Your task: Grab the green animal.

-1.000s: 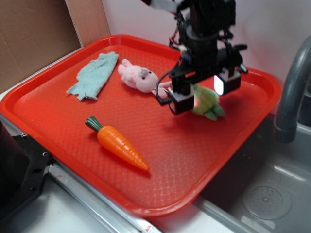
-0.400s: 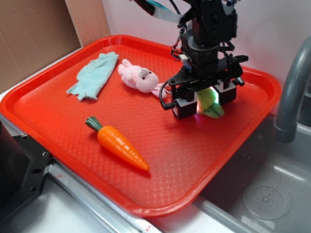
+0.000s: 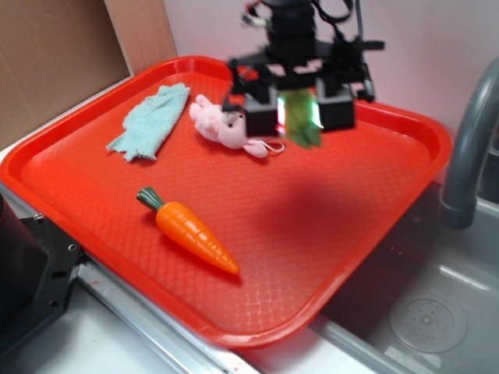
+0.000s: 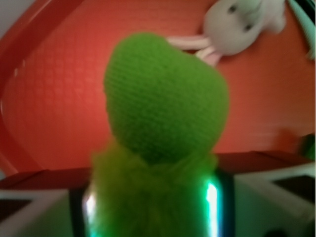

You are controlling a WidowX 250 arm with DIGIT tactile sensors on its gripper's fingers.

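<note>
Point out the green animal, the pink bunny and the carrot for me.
green animal (image 4: 165, 106), wrist view, on its knitted dark green head.
pink bunny (image 3: 221, 125), exterior view, on its body.
carrot (image 3: 196, 236), exterior view, on the orange body.

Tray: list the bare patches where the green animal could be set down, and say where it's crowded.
Widest bare patch: the tray floor right of the carrot, under the pincer holding the green animal. Smaller patch: left, between cloth and carrot. Crowded: the far side, where cloth and pink bunny lie close together.
</note>
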